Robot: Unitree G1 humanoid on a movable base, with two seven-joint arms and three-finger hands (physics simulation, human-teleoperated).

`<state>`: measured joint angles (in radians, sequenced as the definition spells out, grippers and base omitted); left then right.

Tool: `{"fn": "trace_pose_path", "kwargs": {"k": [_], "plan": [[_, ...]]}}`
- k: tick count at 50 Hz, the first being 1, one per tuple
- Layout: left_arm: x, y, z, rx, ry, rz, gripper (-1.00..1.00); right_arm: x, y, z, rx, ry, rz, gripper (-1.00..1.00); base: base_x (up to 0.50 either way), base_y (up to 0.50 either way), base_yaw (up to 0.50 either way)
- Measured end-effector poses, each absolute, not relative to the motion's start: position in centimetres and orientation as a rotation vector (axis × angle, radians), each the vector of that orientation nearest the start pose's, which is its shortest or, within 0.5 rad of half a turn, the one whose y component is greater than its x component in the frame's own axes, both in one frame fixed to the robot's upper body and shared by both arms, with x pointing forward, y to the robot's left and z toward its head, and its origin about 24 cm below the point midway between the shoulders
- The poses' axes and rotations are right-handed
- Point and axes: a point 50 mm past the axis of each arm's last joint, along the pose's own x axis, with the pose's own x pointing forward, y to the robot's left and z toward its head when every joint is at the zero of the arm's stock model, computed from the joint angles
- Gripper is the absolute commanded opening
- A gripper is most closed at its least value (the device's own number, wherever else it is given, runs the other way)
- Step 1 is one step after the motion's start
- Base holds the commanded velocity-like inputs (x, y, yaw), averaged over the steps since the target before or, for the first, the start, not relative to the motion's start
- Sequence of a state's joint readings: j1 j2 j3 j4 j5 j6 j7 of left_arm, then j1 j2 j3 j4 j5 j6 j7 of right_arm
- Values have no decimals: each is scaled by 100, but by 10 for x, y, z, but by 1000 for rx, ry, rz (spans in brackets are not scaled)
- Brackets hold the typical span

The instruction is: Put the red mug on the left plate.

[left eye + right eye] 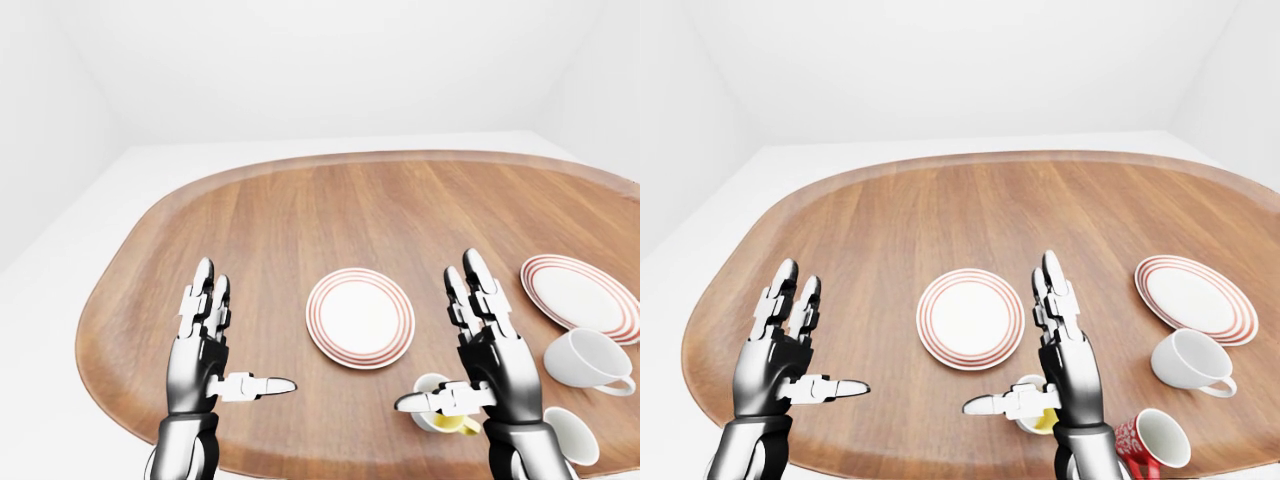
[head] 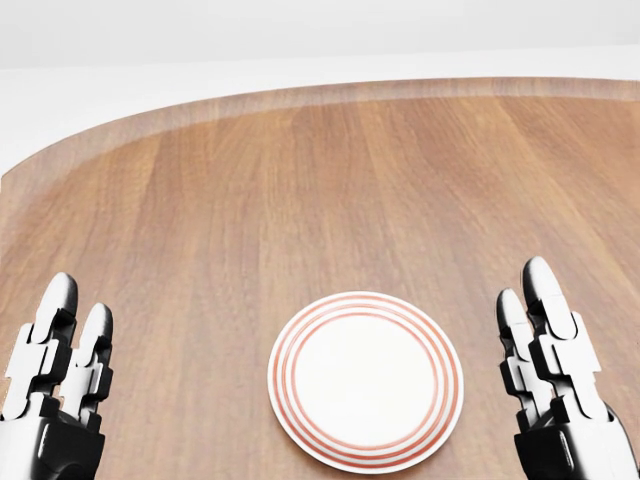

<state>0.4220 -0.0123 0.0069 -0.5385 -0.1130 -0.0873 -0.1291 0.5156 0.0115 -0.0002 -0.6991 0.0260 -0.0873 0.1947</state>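
The red mug (image 1: 1152,441) lies on its side at the bottom right of the right-eye view, white mouth facing me, just right of my right wrist. The left plate (image 1: 971,318), white with red rings, sits empty mid-table and also shows low in the head view as the left plate (image 2: 365,380). My left hand (image 1: 820,335) is open, held up left of the plate. My right hand (image 1: 1015,345) is open too, raised between the plate and the mugs. Neither hand touches anything.
A yellow-and-white mug (image 1: 438,415) stands partly hidden behind my right thumb. A white mug (image 1: 1190,362) lies beside the right plate (image 1: 1193,298). All rest on an oval wooden table (image 1: 300,220), whose near edge runs under my wrists.
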Motion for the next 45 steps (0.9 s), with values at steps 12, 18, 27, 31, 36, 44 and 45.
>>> {"fn": "trace_pose_path", "kwargs": {"k": [12,18,27,31,36,44,45], "plan": [[170,166,91,-68,-229,-10,100,150,-163,112,-64,-280,53,100,50,2,0],[170,166,90,-67,-228,-11,100,151,-163,112,-69,-278,54,100,50,0,0],[170,166,90,-66,-226,-11,100,151,-162,111,-63,-275,64,100,50,-1,0],[170,166,90,-67,-225,-12,100,150,-163,111,-48,-275,70,100,31,-5,0],[170,165,90,-67,-224,-14,100,150,-164,111,-40,-278,65,100,17,15,0],[171,165,89,-66,-224,-14,100,151,-163,111,-52,-275,58,100,38,40,0],[171,165,89,-66,-224,-14,100,151,-163,110,-52,-274,59,100,34,12,0]]}}
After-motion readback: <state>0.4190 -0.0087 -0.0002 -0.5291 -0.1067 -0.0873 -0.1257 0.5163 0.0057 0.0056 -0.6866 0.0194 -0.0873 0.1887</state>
